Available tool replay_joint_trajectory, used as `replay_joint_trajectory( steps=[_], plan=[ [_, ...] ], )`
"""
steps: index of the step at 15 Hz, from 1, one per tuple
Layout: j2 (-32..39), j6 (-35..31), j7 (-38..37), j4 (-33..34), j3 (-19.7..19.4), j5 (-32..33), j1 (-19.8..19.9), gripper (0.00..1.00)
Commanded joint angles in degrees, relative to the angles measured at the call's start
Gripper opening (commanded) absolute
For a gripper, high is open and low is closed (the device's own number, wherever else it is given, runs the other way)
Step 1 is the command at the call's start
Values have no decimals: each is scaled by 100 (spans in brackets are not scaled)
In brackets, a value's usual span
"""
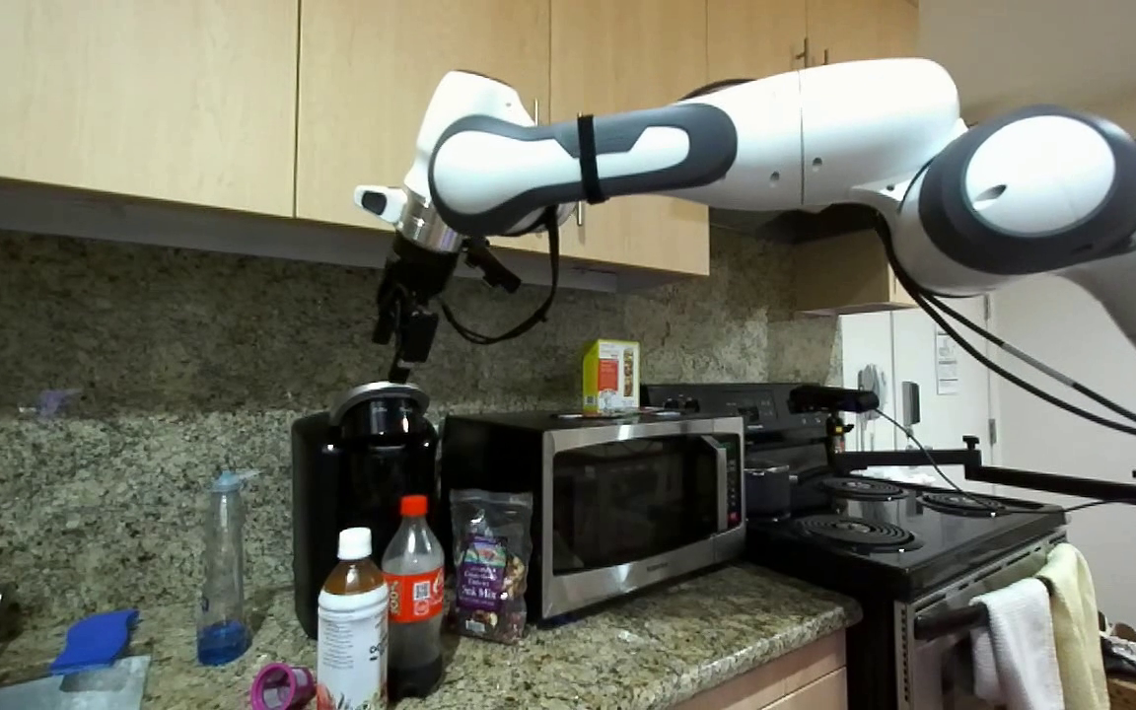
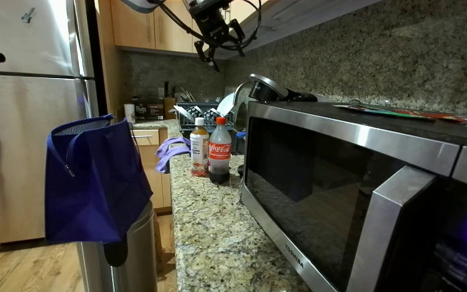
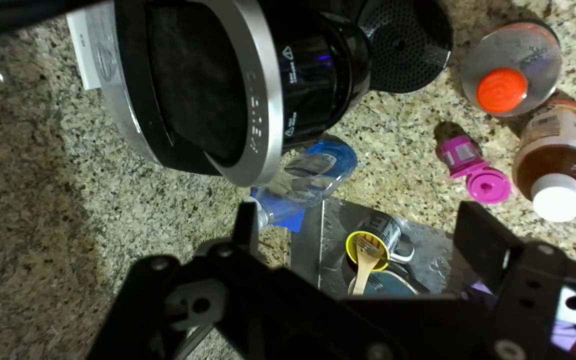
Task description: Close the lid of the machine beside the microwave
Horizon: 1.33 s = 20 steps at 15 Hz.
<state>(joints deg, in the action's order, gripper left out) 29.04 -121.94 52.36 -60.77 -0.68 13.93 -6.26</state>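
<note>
Lid [image 2: 266,88] is seen tilted up on the coffee maker [image 1: 366,483], so closing's probably all left to be done tbh, claw [image 3: 357,216] spread wide, nothing gripped.

I am in a kitchen: in an exterior view, wooden cabinets [image 1: 114,99] hang over a stone counter [image 1: 617,651] bearing a microwave [image 1: 627,503] and a coffee maker [image 1: 371,473], with a coil-burner stove [image 1: 962,542] to the right. In an exterior view I see a fridge [image 2: 22,154] on the left and a dish rack [image 2: 185,125] at the far end, and in my wrist view a mug [image 3: 384,231] in the sink [image 3: 429,252].
</note>
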Motion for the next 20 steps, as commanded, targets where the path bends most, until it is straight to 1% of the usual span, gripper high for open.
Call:
replay_joint_trajectory(
  steps=[1,3,7,9,13,14,15,20],
  plan=[
    [400,-252,68,434,-133,296,-37,100],
    [488,-346,30,534,-145,230,-4,100],
    [500,-136,-104,655,-247,203,-18,100],
    [402,207,-232,624,-326,168,-7,100],
    [405,1230,141,665,-193,-220,167,100],
    [453,1420,219,690,-161,-321,192,75],
    [498,1531,268,702,-142,-386,204,74],
    [610,1864,495,766,-92,-700,233,41]
  ],
)
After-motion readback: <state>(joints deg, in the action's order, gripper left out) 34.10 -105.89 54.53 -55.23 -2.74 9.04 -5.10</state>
